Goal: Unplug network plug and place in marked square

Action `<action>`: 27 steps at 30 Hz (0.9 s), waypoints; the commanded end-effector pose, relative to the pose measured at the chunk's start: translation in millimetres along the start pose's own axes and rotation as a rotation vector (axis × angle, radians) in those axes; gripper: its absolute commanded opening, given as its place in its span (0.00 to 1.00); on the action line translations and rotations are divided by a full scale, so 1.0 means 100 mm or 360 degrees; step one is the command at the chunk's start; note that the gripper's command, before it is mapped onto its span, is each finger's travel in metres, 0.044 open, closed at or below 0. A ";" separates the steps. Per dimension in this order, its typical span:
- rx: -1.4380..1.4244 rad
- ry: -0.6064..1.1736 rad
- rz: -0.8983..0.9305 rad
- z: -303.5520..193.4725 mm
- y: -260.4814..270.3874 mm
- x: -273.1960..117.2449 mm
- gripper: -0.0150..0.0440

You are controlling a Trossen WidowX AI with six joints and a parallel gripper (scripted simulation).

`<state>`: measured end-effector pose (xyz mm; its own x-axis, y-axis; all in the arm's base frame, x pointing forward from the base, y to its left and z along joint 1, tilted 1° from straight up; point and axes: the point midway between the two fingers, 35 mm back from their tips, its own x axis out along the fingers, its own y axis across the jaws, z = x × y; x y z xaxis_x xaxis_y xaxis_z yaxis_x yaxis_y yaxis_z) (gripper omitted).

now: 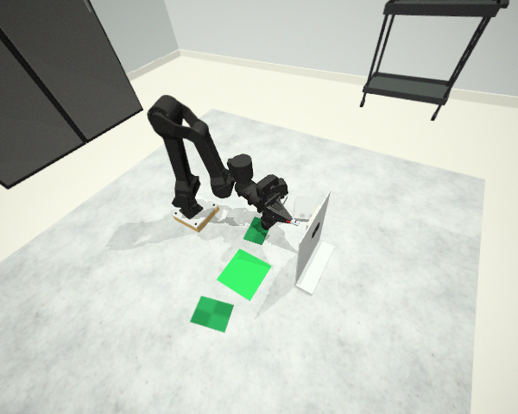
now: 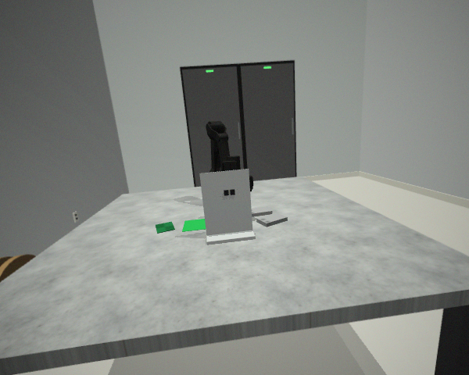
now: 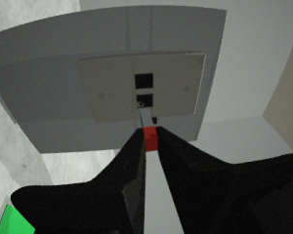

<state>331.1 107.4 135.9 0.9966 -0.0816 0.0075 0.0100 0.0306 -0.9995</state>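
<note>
The upright panel (image 1: pixel 305 259) (image 2: pixel 228 218) (image 3: pixel 39 97) carries a beige plate (image 3: pixel 114 83) with two dark sockets, an upper one (image 3: pixel 144 81) and a lower one (image 3: pixel 145 100) in the wrist view. My gripper (image 1: pixel 287 221) (image 3: pixel 148 133) is shut on the plug (image 1: pixel 295 222) (image 3: pixel 150 140) at its red part. The plug's pale grey front points toward the panel; in the top view a gap shows between it and the panel, so it is out of the socket. It is held above the table. The bright green square (image 1: pixel 244 274) (image 2: pixel 193 225) lies flat on the table.
Two darker green squares lie on the table, one beneath the hand (image 1: pixel 255 234) and one farther from the arm (image 1: pixel 211 314). The panel's white foot (image 1: pixel 316 267) (image 2: pixel 230 237) rests on the table. Low grey pieces (image 2: pixel 272 221) lie beside the panel.
</note>
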 end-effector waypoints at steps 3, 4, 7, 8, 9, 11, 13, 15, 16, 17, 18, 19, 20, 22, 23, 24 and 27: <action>-0.0010 0.0005 0.0008 -0.02 0.02 -0.06 0.25; -0.0010 0.0005 0.0008 -0.02 0.02 -0.07 0.25; -0.0010 0.0005 0.0008 -0.02 0.02 -0.09 0.25; -0.0010 0.0005 0.0009 -0.02 0.02 -0.10 0.25; -0.0010 0.0005 0.0009 -0.02 0.02 -0.10 0.25; -0.0010 0.0005 0.0009 -0.02 0.02 -0.12 0.25; -0.0010 0.0005 0.0009 -0.02 0.02 -0.13 0.25; -0.0010 0.0005 0.0009 -0.02 0.02 -0.15 0.25; -0.0010 0.0005 0.0009 -0.02 0.02 -0.15 0.25; -0.0010 0.0005 0.0009 -0.02 0.02 -0.16 0.25; -0.0010 0.0005 0.0010 -0.02 0.02 -0.17 0.25; -0.0010 0.0005 0.0010 -0.02 0.02 -0.17 0.25; -0.0010 0.0005 0.0010 -0.02 0.02 -0.18 0.25; -0.0010 0.0005 0.0010 -0.02 0.02 -0.20 0.25; -0.0010 0.0005 0.0010 -0.02 0.02 -0.20 0.25; -0.0010 0.0005 0.0010 -0.02 0.02 -0.21 0.25; -0.0010 0.0005 0.0011 -0.02 0.02 -0.23 0.25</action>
<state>312.0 108.8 135.3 0.9967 -0.0815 0.0053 0.0077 0.0296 -0.9995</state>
